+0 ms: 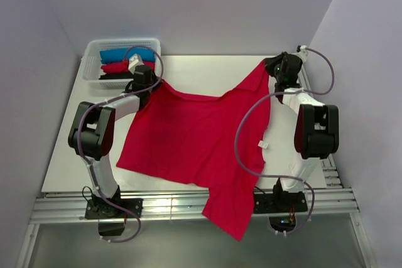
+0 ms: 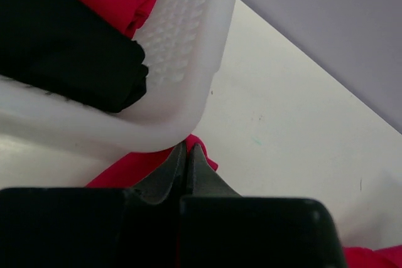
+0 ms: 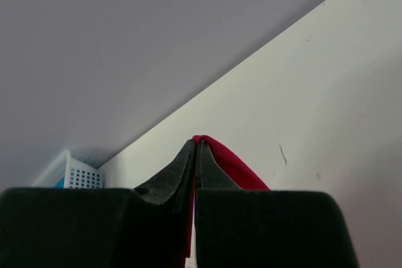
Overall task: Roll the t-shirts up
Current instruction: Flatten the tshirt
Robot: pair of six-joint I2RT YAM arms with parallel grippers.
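**Task item.** The crimson t-shirt (image 1: 188,136) lies spread across the worktop (image 1: 69,161). Its near portion hangs over the front edge and covers part of the aluminium rail (image 1: 163,205). A small pale label (image 1: 262,145) shows at its right edge.

**Left tool** (image 2: 187,150). Jaws pressed together on the far-left corner of the crimson t-shirt; red cloth shows at the fingertips.

**Right tool** (image 3: 196,145). Jaws pressed together on the far-right corner, where the cloth draws to a point.

**Surroundings and obstructions.**
- A white lattice basket (image 2: 188,61) stands at the far-left corner of the worktop, just beside the left tool. Its near wall is close to the fingertips.
- The basket holds three rolled items: a blue t-shirt (image 1: 122,54), a red t-shirt (image 1: 119,66) and a black t-shirt (image 2: 63,48).
- The right arm's cable (image 1: 237,139) loops over the right part of the crimson t-shirt.
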